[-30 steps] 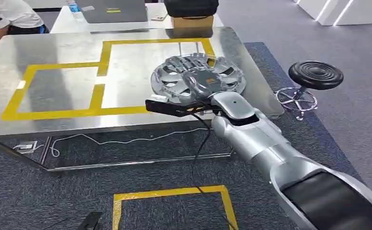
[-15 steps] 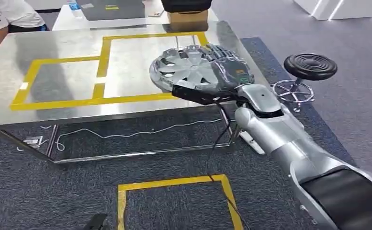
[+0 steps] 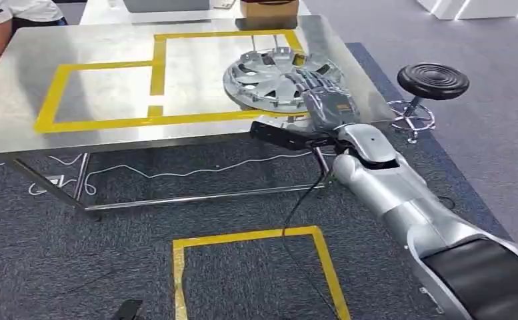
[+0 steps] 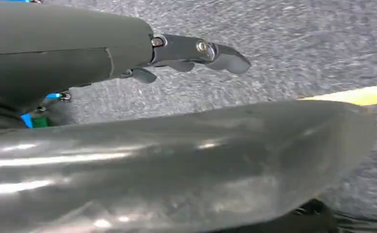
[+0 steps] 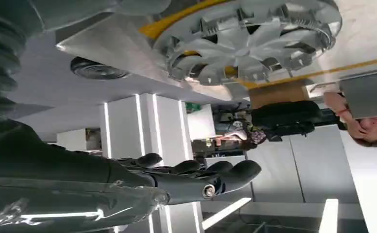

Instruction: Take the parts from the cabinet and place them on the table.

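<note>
A silver hubcap (image 3: pixel 273 75) lies flat on the steel table (image 3: pixel 109 93), at its right end, over the corner of a yellow tape outline. My right hand (image 3: pixel 327 101) is at the hubcap's near right rim, fingers stretched out. In the right wrist view the hubcap (image 5: pixel 247 41) rests on the table (image 5: pixel 106 43) while the right hand (image 5: pixel 196 175) is apart from it, fingers extended and holding nothing. My left hand (image 4: pixel 191 51) hangs over grey carpet with its fingers loosely extended and nothing in them.
A black round stool (image 3: pixel 433 81) stands just right of the table. A yellow tape square (image 3: pixel 249 237) marks the carpet in front. A person (image 3: pixel 3 17) sits at the table's far left corner. A cardboard box (image 3: pixel 269 8) sits behind the table.
The camera has shifted a little. My right hand slid from on top of the hubcap to its near right rim, and the hubcap stays on the table.
</note>
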